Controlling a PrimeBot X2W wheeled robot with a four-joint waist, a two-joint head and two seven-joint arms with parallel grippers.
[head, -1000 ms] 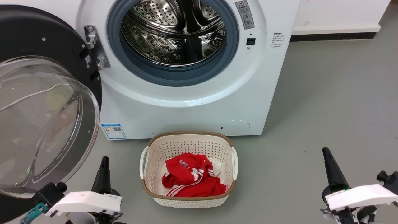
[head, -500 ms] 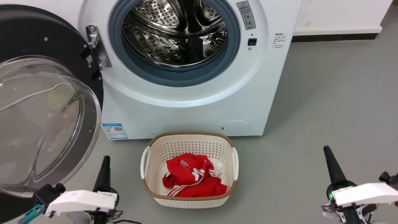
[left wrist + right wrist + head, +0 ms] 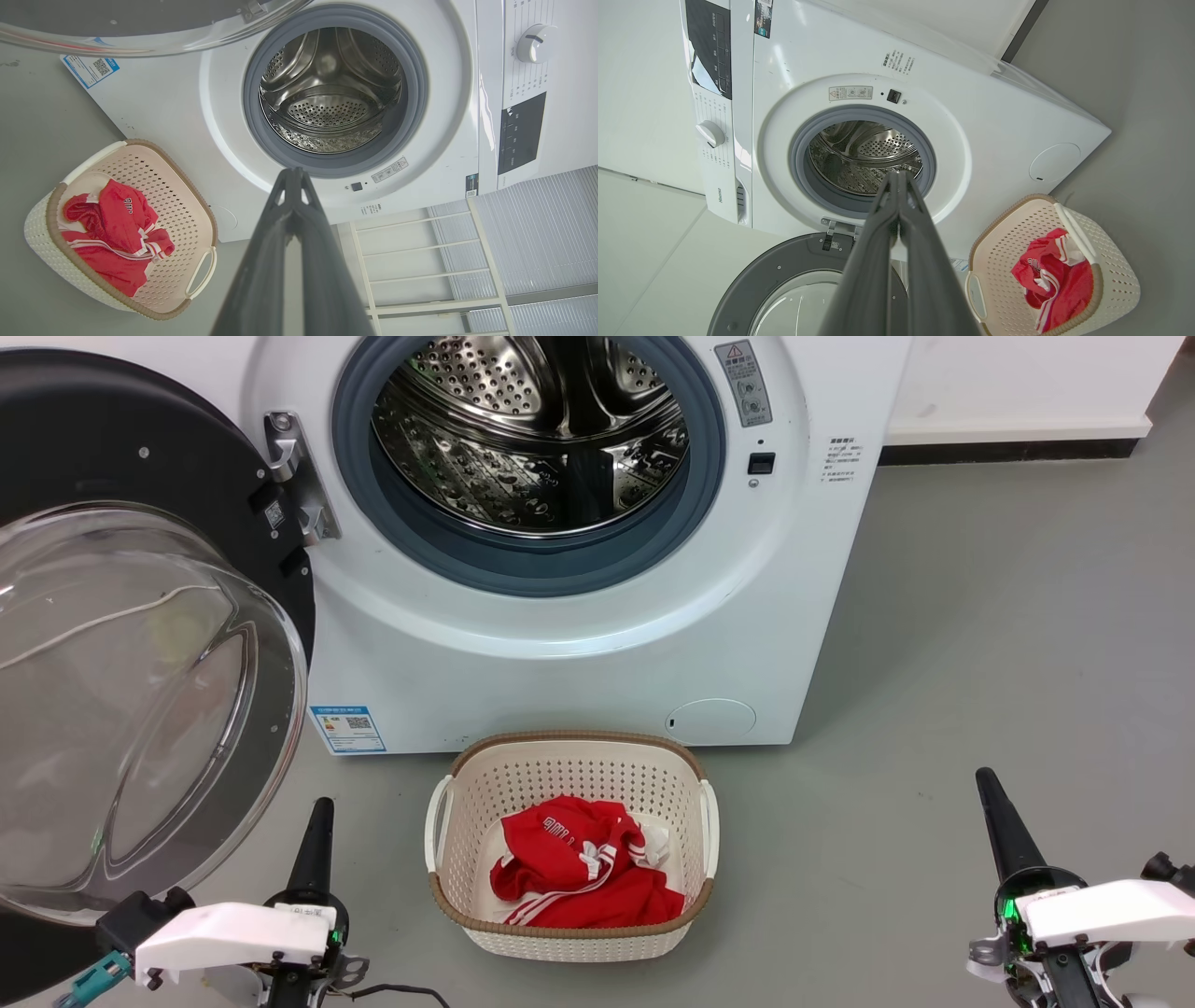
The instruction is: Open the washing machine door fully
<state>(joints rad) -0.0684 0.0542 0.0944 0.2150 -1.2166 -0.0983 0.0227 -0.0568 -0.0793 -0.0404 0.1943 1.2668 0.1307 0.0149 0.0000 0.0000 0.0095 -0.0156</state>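
Our left gripper sits low at lower left of head view, fingers pressed together tip to tip, pointing up, gripping nothing. Our right gripper sits low at lower right, fingers likewise closed, empty. White wrist housing behind left gripper; the two grippers well apart.

The washing machine door runs off the head view's left edge, and print on the blue label is too small to read.

White wrist shells, tapering black pincer fingers, green lamp, teal plug
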